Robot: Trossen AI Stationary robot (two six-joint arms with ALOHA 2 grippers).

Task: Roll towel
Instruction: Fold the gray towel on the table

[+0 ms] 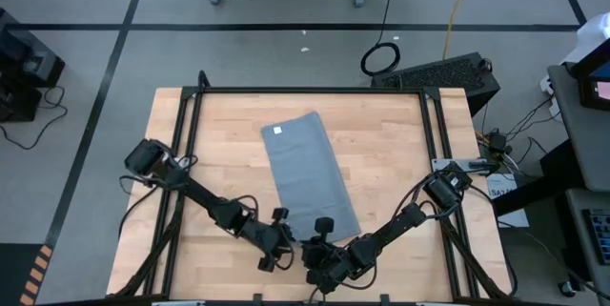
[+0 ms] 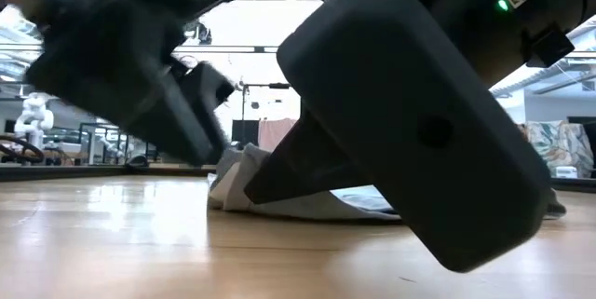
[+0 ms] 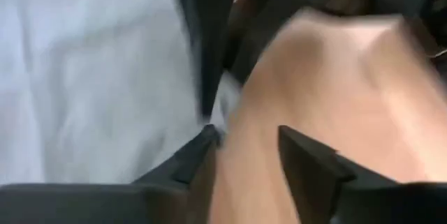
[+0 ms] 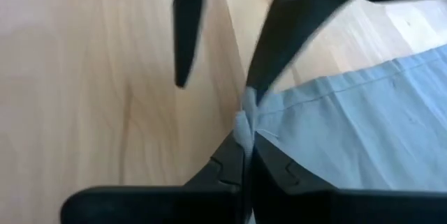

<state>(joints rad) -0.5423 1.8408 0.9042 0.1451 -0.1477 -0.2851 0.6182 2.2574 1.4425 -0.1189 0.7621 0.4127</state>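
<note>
The grey-blue towel [image 1: 307, 173] lies spread lengthwise on the wooden table, with a small white label at its far end. Both grippers are low at its near end. My right gripper [image 1: 320, 237] is shut on the towel's near left corner, as the right wrist view [image 4: 244, 140] shows. My left gripper [image 1: 283, 241] is open just left of that corner. In the left wrist view [image 3: 248, 144] one of its fingers [image 3: 199, 154] stands at the towel's edge [image 3: 105, 77] and the other over bare wood. In the low view the corner [image 2: 237, 169] stands bunched above the table. My right gripper pinches the towel's near left corner [image 4: 246, 116] between its two fingers. The fingers come low from the table's near side. The corner is bunched and raised a little, and the rest of the towel [image 4: 363, 126] lies flat on the table. Whether my left gripper's finger touches the towel's edge, I cannot tell.
The black frame rails [image 1: 191, 115] run along the table's left, right and far sides. Bare wood [image 1: 400, 153] lies on both sides of the towel. The table's near edge is close behind both grippers.
</note>
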